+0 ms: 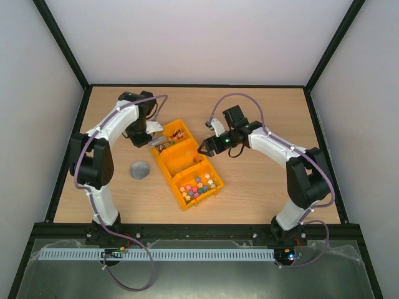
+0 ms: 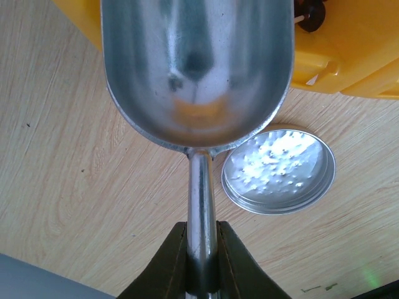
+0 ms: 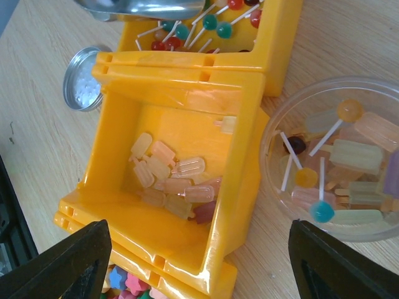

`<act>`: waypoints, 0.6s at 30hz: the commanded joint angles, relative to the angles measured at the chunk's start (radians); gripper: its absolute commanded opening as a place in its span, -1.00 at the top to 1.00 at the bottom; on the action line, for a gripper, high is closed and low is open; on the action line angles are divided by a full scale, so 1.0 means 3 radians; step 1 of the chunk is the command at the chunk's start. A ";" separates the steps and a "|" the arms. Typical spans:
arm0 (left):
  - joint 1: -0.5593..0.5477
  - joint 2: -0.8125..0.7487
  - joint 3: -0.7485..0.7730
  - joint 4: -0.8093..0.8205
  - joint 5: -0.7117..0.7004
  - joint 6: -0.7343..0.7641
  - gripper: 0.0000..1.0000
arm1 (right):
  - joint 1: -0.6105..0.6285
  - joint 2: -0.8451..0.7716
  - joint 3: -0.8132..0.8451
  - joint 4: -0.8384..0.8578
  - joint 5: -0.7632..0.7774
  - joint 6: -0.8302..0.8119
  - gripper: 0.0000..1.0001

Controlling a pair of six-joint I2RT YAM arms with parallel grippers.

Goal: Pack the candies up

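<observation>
Three joined yellow bins (image 1: pixel 173 176) lie diagonally on the table. The candies are lollipops (image 3: pixel 187 34) in the far bin, pale popsicle-shaped sweets (image 3: pixel 177 180) in the middle bin and coloured stars (image 1: pixel 198 185) in the near one. A clear jar (image 3: pixel 274 134) beside the bins holds lollipops and popsicle sweets. My left gripper (image 2: pixel 202 265) is shut on the handle of a metal scoop (image 2: pixel 196 68), whose bowl is empty and reaches the far bin. My right gripper (image 3: pixel 199 249) hangs open over the middle bin's near corner, the jar to its right.
A round metal lid (image 2: pixel 278 169) lies flat on the wood left of the bins, just beside the scoop's neck. It shows again as the lid (image 1: pixel 139 169) in the top view. Black frame posts border the table.
</observation>
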 commanded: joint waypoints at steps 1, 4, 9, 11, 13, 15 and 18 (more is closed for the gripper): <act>-0.0031 0.0087 0.0026 -0.0153 -0.0156 0.0058 0.96 | 0.0090 0.0104 -0.0026 -0.0062 0.0032 -0.0040 -0.57; -0.0020 0.0002 0.0021 -0.0148 -0.0068 0.0079 0.96 | 0.0154 0.0164 -0.0015 -0.0028 0.0044 -0.0043 -0.53; 0.0077 -0.0167 0.0023 -0.0136 0.0110 0.0072 0.96 | 0.0200 0.0274 -0.0011 0.0022 0.0066 -0.0040 -0.51; 0.0136 -0.0229 0.0037 -0.0128 0.0195 0.0059 0.96 | 0.0215 0.0308 -0.0001 0.0044 0.0055 -0.0031 -0.50; 0.0184 -0.0277 0.0049 -0.0141 0.0279 0.0040 0.96 | 0.0243 0.0337 0.0018 0.0059 0.0042 -0.0031 -0.48; 0.0217 -0.0332 0.0031 -0.0142 0.0309 0.0035 0.96 | 0.0279 0.0350 0.0033 0.0075 0.0039 -0.0040 -0.44; 0.0255 -0.0423 -0.0030 -0.0147 0.0355 0.0060 0.96 | 0.0342 0.0369 0.0069 0.0079 0.0047 -0.0066 -0.41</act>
